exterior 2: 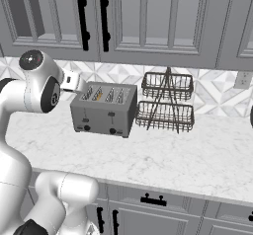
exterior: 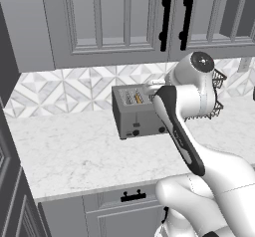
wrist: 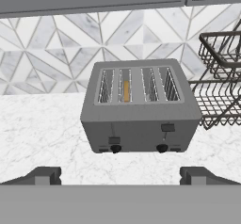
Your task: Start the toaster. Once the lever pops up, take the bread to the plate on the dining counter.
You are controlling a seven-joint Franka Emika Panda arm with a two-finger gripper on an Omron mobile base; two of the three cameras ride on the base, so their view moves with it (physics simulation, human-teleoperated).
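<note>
The toaster (wrist: 139, 108) stands on the white marble table (exterior: 74, 151), back near the tiled wall (wrist: 56, 49), its front face with two black knobs and two dark slider tabs turned toward the robot. The bread (wrist: 126, 90) sits down inside the second slot from the left as the hand view shows it, only its golden-brown top edge visible between the slot walls; the same orange sliver shows in the toaster's top in the left base view (exterior: 138, 98) and the right base view (exterior 2: 99, 96). The left slider tab sits low on the front face, just above its knob, the right one higher up. A dark two-tier wire basket rack (exterior 2: 165, 103) stands just beside the toaster on the side away from the arm in the right base view, apart from it. The gripper (wrist: 120, 176) hangs in front of the toaster, clear of it, its two dark tips spread wide with nothing between them. Grey cabinets (exterior 2: 148, 21) with black handles hang above
</note>
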